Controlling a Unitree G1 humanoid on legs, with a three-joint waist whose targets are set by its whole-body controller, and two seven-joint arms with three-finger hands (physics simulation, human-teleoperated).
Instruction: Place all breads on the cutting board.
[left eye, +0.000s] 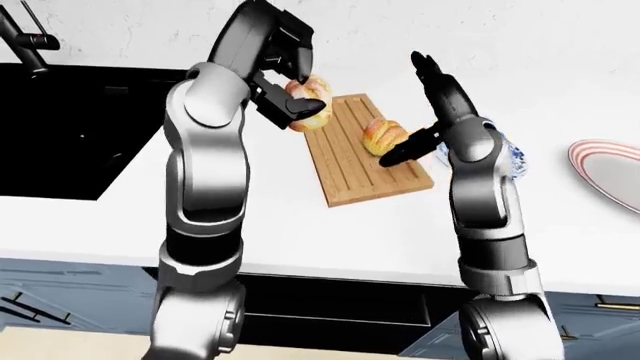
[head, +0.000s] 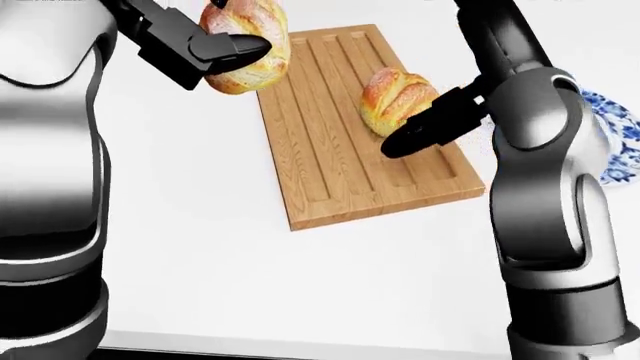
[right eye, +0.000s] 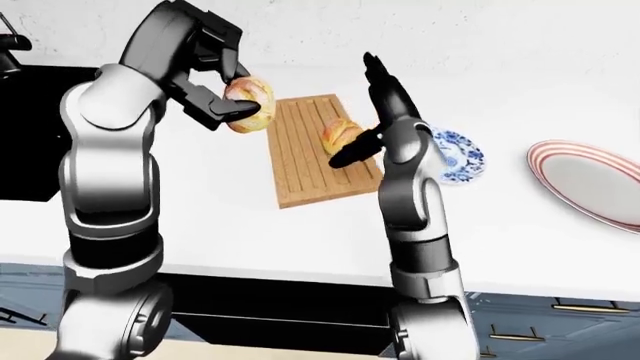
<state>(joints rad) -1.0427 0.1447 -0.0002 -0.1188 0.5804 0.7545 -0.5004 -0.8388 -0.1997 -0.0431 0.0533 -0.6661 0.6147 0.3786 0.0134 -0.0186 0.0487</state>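
A wooden cutting board lies on the white counter in the middle of the head view. One golden bread roll rests on its right half. My right hand is open beside that roll: the fingers point up and away, and the thumb reaches under the roll's lower right edge. My left hand is shut on a second bread roll, held in the air over the board's upper left corner.
A blue patterned plate sits right of the board, partly behind my right arm. A red-rimmed plate lies farther right. A black sink with a faucet fills the counter's left side.
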